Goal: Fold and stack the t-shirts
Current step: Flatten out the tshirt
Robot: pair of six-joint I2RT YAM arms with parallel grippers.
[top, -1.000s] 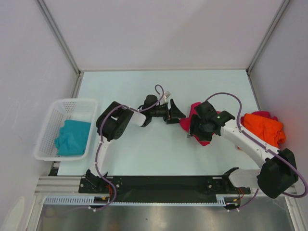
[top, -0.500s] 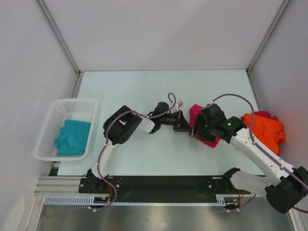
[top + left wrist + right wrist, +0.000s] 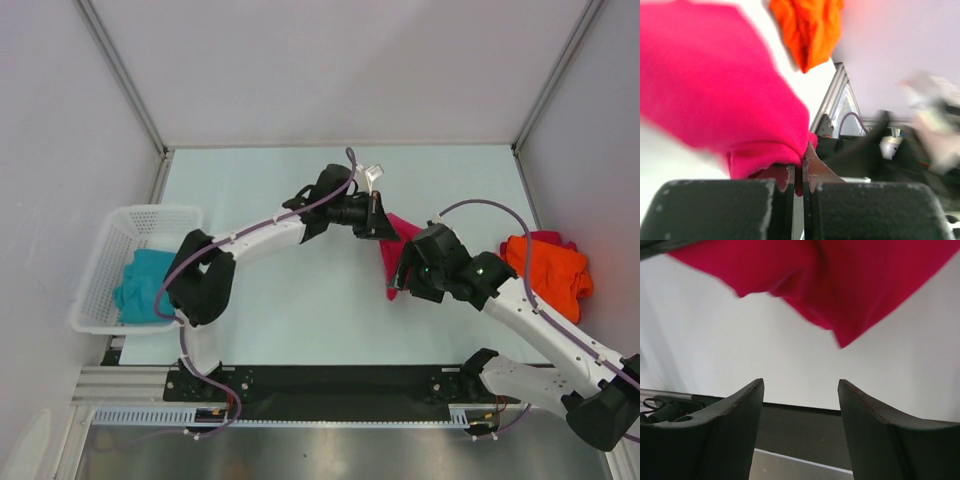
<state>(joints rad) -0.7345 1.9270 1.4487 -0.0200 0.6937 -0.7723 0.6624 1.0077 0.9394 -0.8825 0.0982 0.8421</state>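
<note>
Step in hand: spreading the crimson-pink t-shirt (image 3: pixel 397 240), bunched right of worktop centre. Advised: the right tool (image 3: pixel 800 385) takes a separate edge, then both draw apart evenly to flatten it. Left tool (image 3: pixel 798 175) pressed together, pinching a cloth fold; right tool spread wide, empty, just short of the shirt

Bright, even light with soft shadows; both wrist views show motion blur.

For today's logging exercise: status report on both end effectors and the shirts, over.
Left end effector shut on crimson-pink shirt. Right end effector open, empty, beside it. Orange shirt heaped right, teal shirt in basket; nothing obstructing.
</note>
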